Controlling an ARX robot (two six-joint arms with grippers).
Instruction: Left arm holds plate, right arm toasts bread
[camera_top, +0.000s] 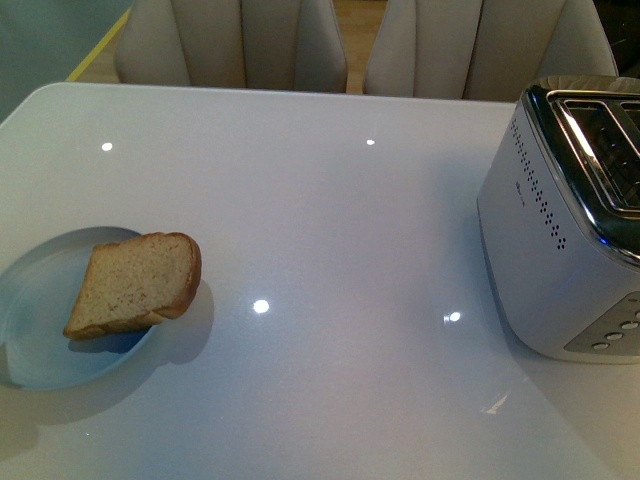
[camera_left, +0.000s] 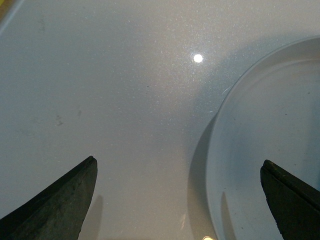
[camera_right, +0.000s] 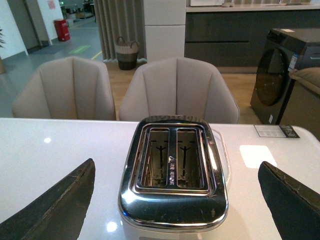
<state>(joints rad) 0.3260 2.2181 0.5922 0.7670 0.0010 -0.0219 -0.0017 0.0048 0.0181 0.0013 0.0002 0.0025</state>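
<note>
A slice of brown bread (camera_top: 135, 283) lies on the pale blue plate (camera_top: 35, 340) at the table's front left, its right end hanging over the rim. Neither arm shows in the front view. In the left wrist view my left gripper (camera_left: 178, 172) is open and empty above the plate's rim (camera_left: 212, 150), one finger over the plate, the other over bare table; the bread is out of that view. In the right wrist view my right gripper (camera_right: 176, 175) is open and empty, above a silver toaster (camera_right: 172, 180) with two empty slots.
The toaster (camera_top: 565, 230) stands at the table's right edge, slots up, buttons on its near end. Two beige chairs (camera_top: 235, 40) stand behind the white glossy table (camera_top: 340, 250). A dark appliance (camera_right: 287, 75) stands beyond the table on the right.
</note>
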